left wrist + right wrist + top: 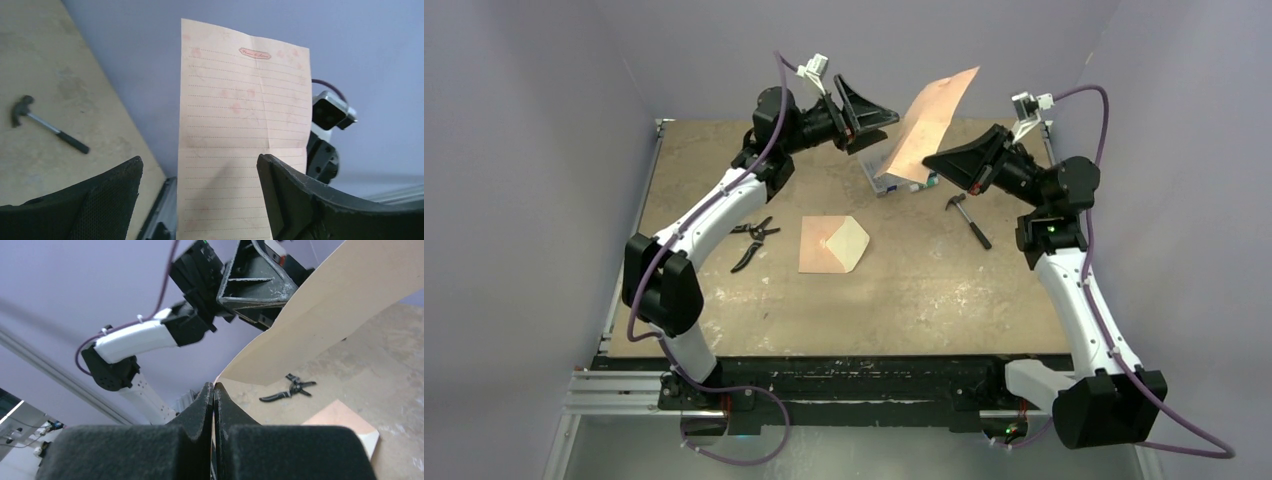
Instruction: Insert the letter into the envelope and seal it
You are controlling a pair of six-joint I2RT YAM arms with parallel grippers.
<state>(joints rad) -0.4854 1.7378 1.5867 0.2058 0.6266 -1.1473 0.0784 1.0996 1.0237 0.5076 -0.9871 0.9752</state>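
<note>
Table (924,300) first, pale and scuffed, with both arms lifted over its far half. Letter (934,125) next, the biggest loose thing in play: it stands up in the air, unfolded, lined face toward the left wrist camera, well above the tabletop. The right gripper (213,387) has its jaws pressed together on the sheet's lower edge, and that narrow pinch is the only hold on it. The left gripper (199,161) faces the sheet with its fingers spread wide and grips nothing. Whether a pad brushes the paper I cannot tell.

Down at the centre of the table lies the envelope (832,245), flat, flap open and pointing right, pale inner face up, well apart from both grippers. The pliers (756,240) sit to its left and the hammer (969,220) to its right.

Now the risks, as I judge them. The sheet looks larger than the envelope, so it needs folding, and a tall page held by one edge can flop over or twist out of that grip. A left-hand close landing off the creases would crumple it. The envelope is unpinned, so a push at its mouth could just slide it away.
</note>
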